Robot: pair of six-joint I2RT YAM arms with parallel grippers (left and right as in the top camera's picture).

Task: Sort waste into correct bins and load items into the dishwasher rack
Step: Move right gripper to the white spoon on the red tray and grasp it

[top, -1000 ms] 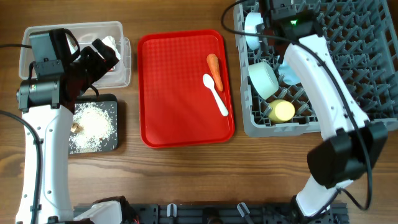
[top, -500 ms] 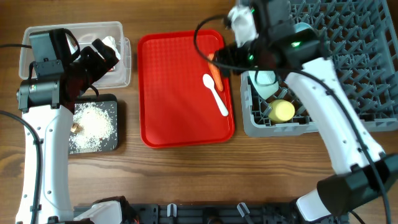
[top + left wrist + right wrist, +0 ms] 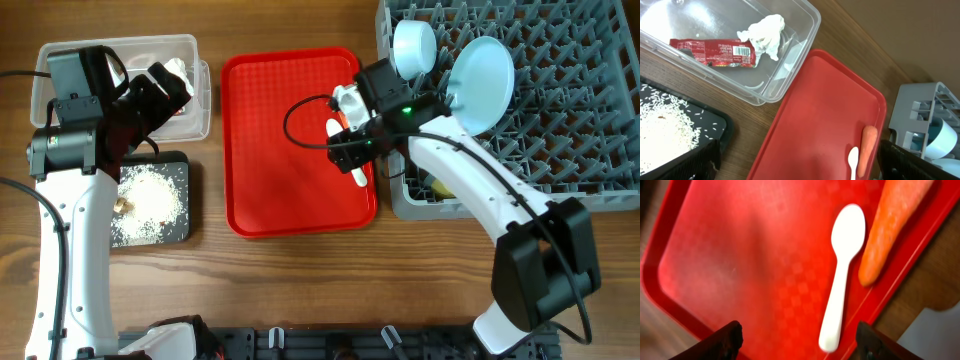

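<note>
Two bins, far left: a clear tub (image 3: 140, 48) of hard plastic is sitting behind a shallow black tray (image 3: 178, 235); both are rectangular, with edges close together.
Tub contents: a glossy red wrapper (image 3: 715, 51) and a crumpled white tissue (image 3: 762, 31) are lying together on its floor.
Black tray contents: loose rice (image 3: 148, 200) is spreading mid-tray, with a small brown scrap (image 3: 121, 204) at its left fringe.
Left arm: it is reaching forward, the left gripper (image 3: 168, 82) hanging over the tub's right end with jaws wide apart and nothing between them.
Red serving tray (image 3: 280, 150): it is flat, waffle-textured and rimmed, offering open room across its left and centre.
Right rim: a smooth white spoon (image 3: 842, 280) is lying just beside a tapered orange carrot (image 3: 892, 225).
Right arm: it is bending leftward from the rack side, the right gripper (image 3: 800, 342) hovering over the spoon handle; its fingers (image 3: 727, 340) are closing and gripping nothing.
Rack (image 3: 600, 150): this grey pegged crate is holding a pale blue bowl (image 3: 413, 45) and a round plate (image 3: 480, 70), both standing on edge.
</note>
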